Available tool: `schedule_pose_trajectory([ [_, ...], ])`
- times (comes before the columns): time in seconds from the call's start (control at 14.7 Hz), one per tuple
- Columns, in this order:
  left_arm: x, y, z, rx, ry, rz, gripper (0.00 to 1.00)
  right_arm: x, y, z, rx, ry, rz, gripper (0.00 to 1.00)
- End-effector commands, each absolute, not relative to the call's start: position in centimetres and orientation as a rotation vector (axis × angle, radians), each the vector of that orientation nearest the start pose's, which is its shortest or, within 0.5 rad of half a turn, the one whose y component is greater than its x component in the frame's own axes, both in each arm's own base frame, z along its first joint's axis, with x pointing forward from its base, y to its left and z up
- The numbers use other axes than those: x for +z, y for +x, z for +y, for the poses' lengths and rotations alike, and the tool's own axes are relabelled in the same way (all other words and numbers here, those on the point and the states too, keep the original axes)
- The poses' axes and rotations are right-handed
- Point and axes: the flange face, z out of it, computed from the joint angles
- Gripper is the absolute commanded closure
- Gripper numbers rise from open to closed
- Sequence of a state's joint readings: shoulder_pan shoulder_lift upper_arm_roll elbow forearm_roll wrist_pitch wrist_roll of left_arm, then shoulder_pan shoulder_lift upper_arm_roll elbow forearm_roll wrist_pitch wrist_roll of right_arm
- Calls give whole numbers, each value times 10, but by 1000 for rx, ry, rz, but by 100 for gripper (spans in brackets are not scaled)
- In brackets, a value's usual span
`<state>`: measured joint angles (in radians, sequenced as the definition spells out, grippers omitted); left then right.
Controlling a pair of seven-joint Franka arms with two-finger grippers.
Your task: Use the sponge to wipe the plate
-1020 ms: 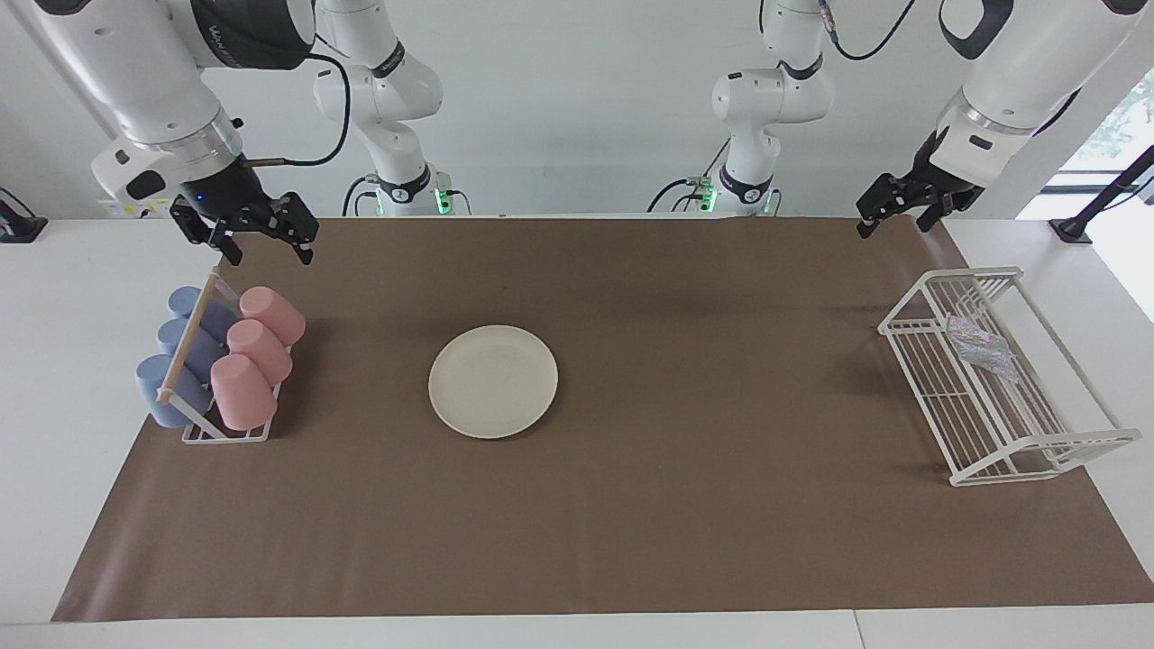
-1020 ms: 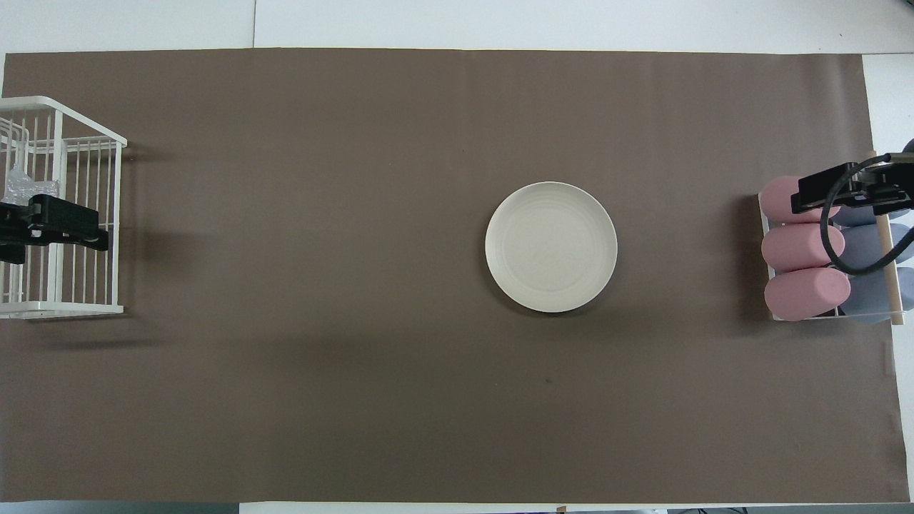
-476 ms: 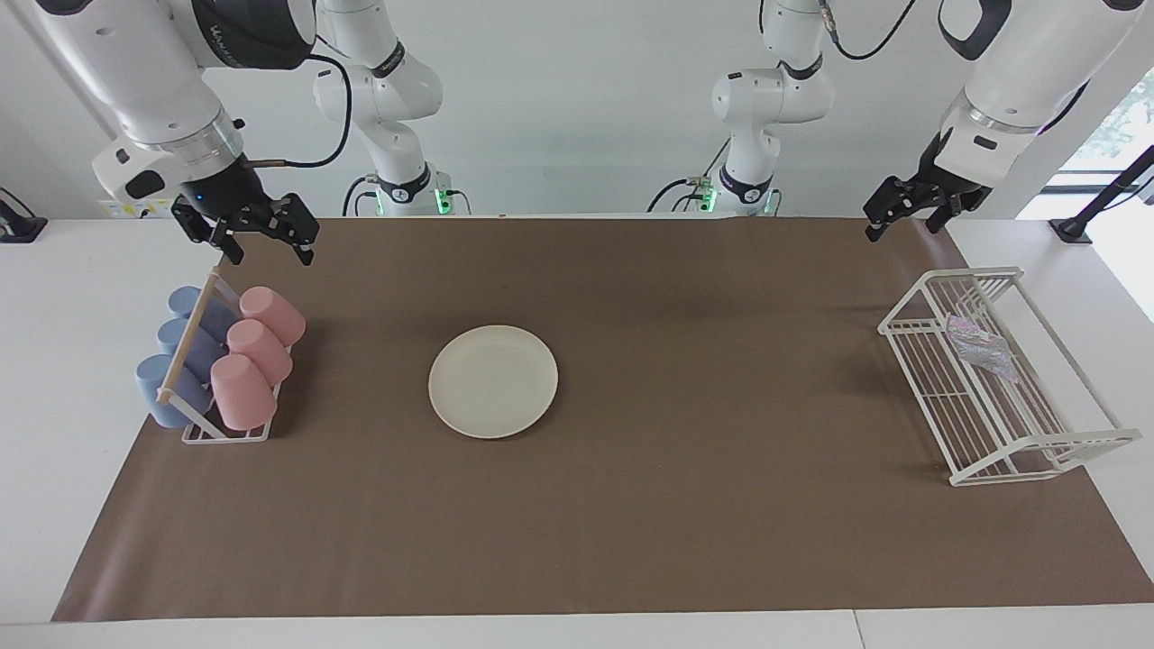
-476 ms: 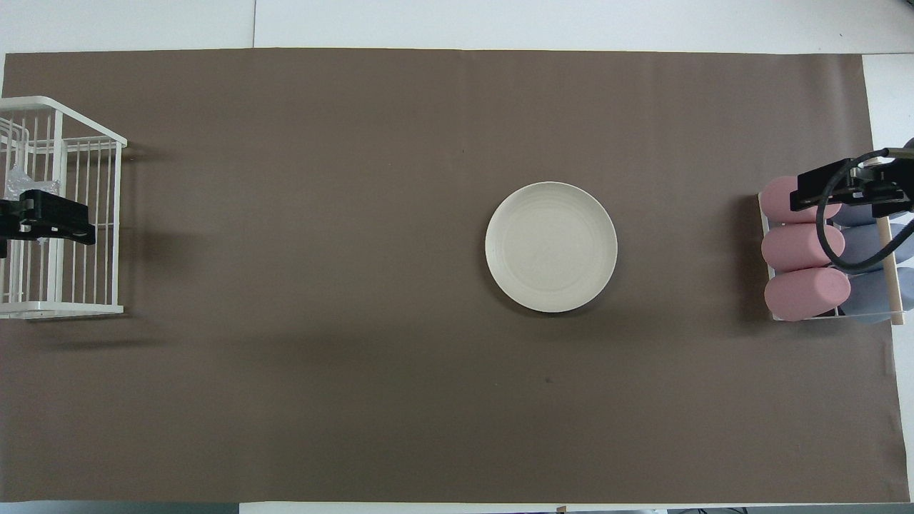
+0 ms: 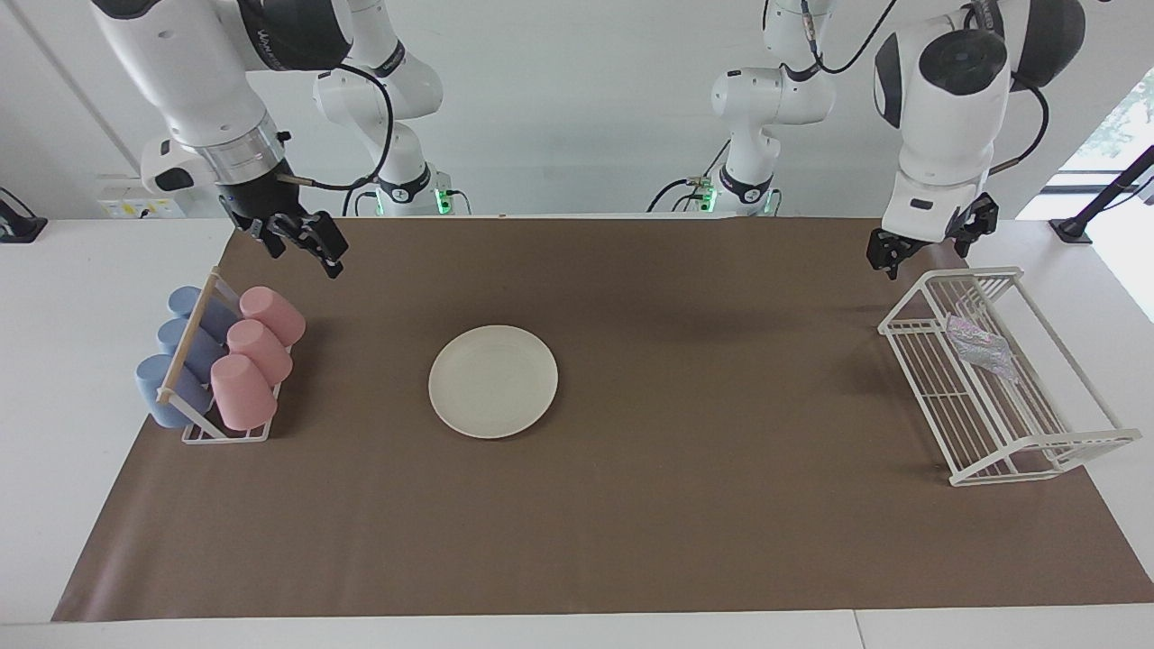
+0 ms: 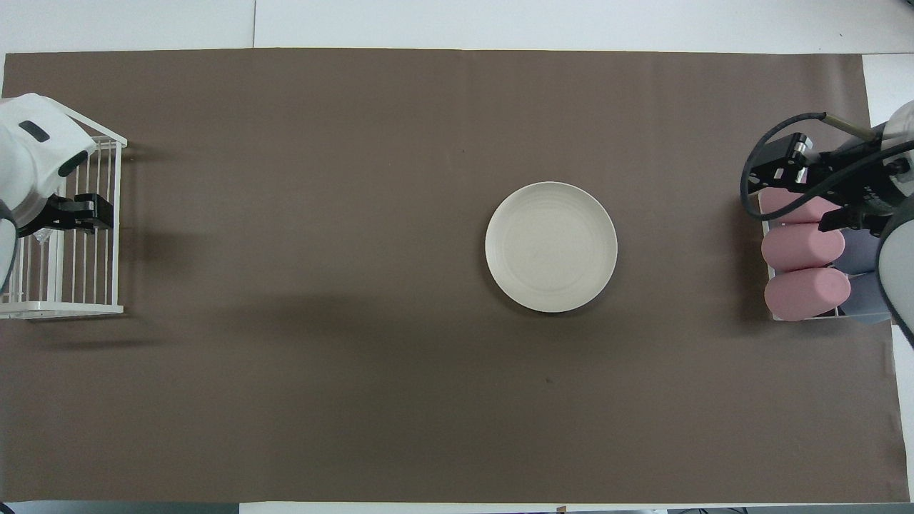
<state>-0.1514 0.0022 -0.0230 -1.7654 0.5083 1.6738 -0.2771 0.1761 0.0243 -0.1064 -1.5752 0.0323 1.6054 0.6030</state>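
Plate (image 5: pixel 493 381), sponge (image 5: pixel 980 347); no legible writing.

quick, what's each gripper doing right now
left gripper: open, holding nothing, up over the mat beside the wire rack.
right gripper: open, holding nothing, up over the mat by the cup holder.

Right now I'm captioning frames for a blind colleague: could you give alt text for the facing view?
A cream plate lies mid-mat, untouched. The sponge sits in a white wire rack with the left end effector open above the rack's robot-side end; the right end effector hangs open near a rack of cups.
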Motion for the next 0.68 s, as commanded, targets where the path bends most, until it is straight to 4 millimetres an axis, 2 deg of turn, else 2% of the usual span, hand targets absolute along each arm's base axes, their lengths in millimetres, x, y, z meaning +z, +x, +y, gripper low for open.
schedule_pose_trajectory([
  [0.0,500,574,-55,-82,-2455,-8,0,610,561,79,-38,-2890,1092,0],
  [0.14,475,586,-52,-95,-2389,-25,0,607,562,110,-35,-2791,1242,0],
  [0.27,461,593,-44,-102,-2361,-47,0,605,560,125,21,-2673,1422,0],
  [0.34,447,599,-42,-97,-2322,-35,0,605,557,138,26,-2657,1449,0],
  [0.48,430,604,-36,-113,-2287,-72,0,604,557,148,35,-2613,1526,0],
  [0.61,420,606,-30,-101,-2260,-66,0,598,557,179,42,-2564,1604,0],
])
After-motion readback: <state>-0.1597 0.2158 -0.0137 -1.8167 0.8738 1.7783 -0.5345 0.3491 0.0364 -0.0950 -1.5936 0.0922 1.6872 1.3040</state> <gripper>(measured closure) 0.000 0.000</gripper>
